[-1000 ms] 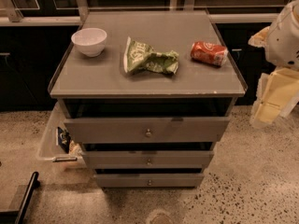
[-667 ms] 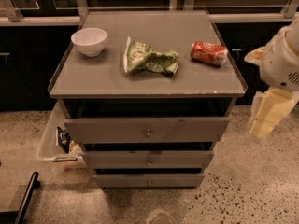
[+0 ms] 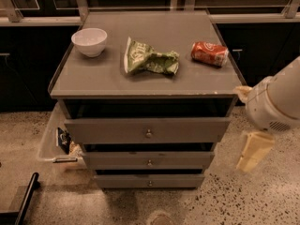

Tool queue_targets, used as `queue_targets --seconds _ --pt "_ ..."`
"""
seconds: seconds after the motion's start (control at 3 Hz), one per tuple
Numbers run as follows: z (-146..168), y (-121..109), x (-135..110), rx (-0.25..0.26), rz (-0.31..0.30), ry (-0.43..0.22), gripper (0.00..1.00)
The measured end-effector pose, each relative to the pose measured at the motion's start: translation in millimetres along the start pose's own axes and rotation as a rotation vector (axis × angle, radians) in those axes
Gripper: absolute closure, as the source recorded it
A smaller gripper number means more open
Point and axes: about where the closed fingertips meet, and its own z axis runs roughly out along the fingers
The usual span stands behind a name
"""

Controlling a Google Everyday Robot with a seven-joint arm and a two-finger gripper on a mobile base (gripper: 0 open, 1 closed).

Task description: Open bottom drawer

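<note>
- The gripper [image 3: 253, 151] is hanging off the cabinet's [image 3: 117, 81] right side, at about 4 o'clock from the cabinet's centre, level with the middle drawer [image 3: 117, 160] and well apart from every drawer front.
- Compared with a second ago, the gripper is coming down. It was then beside the top edge of the cabinet, near the 3 o'clock position, and its cream tip is now sitting lower and a little further in toward the drawers.
- The white arm body [image 3: 276, 100] is following it, now filling the right edge at 3 o'clock where earlier it was up near 2 o'clock.
- The gripper is spread wide open. It is gripping nothing.
- The bottom drawer [image 3: 117, 181] is sitting at 6 o'clock, lowest of the three grey fronts and the slimmest. Its small brass knob [image 3: 150, 183] is showing at centre, untouched.
- The bottom drawer is showing the same as in the earlier frames, with a dark gap above its front, and it is not pulled out further.
- The top drawer [image 3: 103, 130] and the middle drawer are also staying as they were.
- On the cabinet's top, the white bowl [image 3: 89, 41] is resting at 10 o'clock, the crumpled green bag [image 3: 150, 60] at 12 o'clock and the red can [image 3: 209, 54], lying on its side, at 2 o'clock. None of them is shifting between frames.
- A clear plastic bin [image 3: 49, 142] is standing on the speckled floor [image 3: 262, 205] at 9 o'clock, just beside the cabinet's left side, unchanged.
</note>
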Motion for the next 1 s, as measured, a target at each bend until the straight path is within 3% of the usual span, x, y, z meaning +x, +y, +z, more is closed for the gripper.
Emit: queue_targets --seconds 0.67,1.0 --pt "41 16 6 0.039 -0.003 -0.084 0.0" --pt "31 18 -4 0.065 -0.029 -0.138 0.0"
